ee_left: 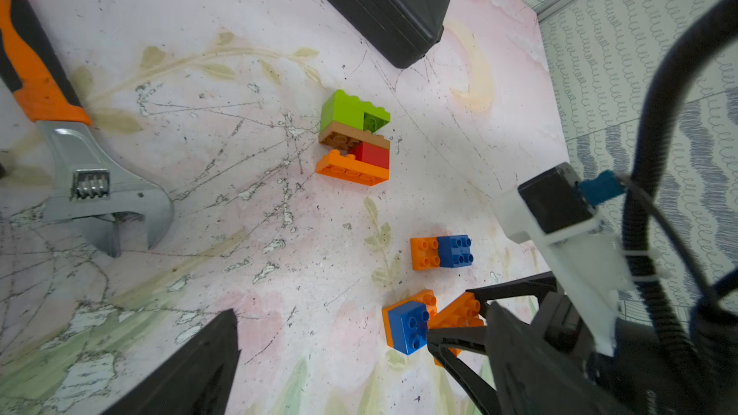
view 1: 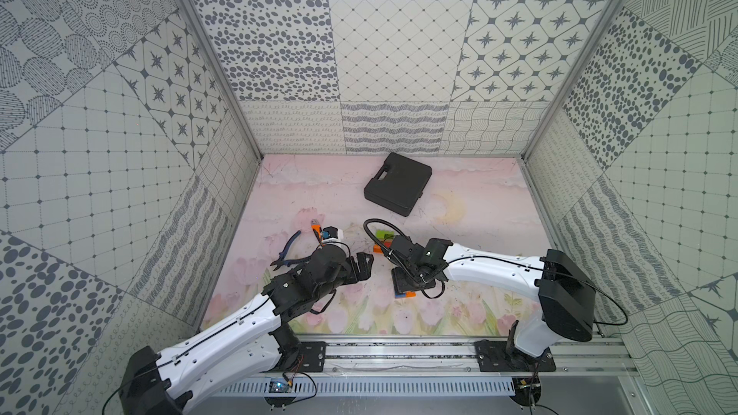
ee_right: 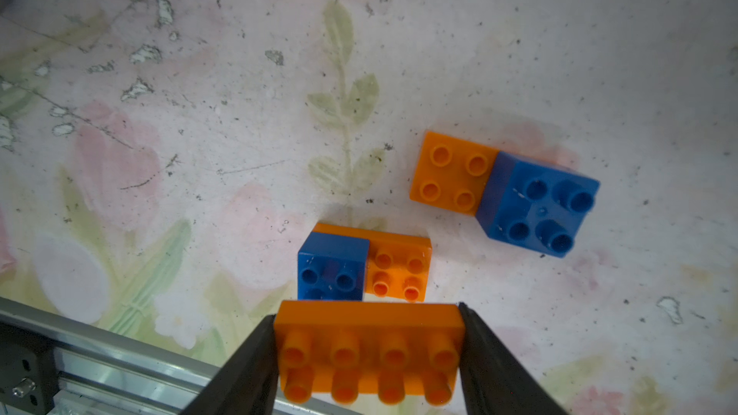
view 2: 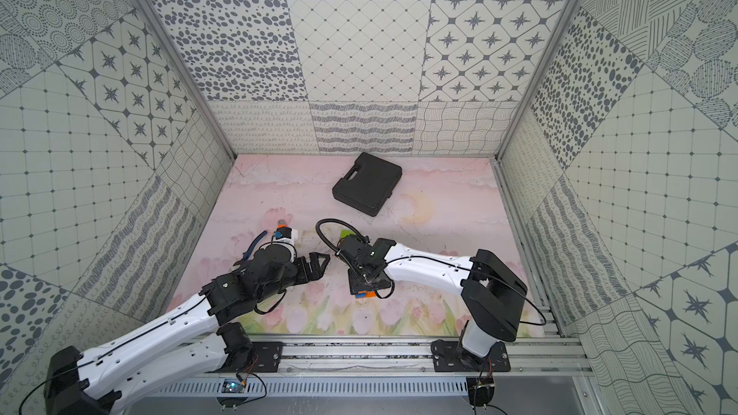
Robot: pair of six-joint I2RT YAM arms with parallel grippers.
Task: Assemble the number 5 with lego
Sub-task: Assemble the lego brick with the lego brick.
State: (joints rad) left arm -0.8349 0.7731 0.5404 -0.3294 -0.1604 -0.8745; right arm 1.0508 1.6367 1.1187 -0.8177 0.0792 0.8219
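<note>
My left gripper (view 2: 318, 263) hangs spread wide, well apart from the green-brown-red-orange stack (ee_left: 353, 137) I see ahead of it. My right gripper (ee_right: 367, 310) pinches the long orange brick (ee_right: 369, 357) by its ends, just beside a blue-on-orange piece (ee_right: 331, 269).

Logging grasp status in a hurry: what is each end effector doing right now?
Left end effector: open, holding nothing.
Right end effector: closed on a long orange lego brick.
</note>
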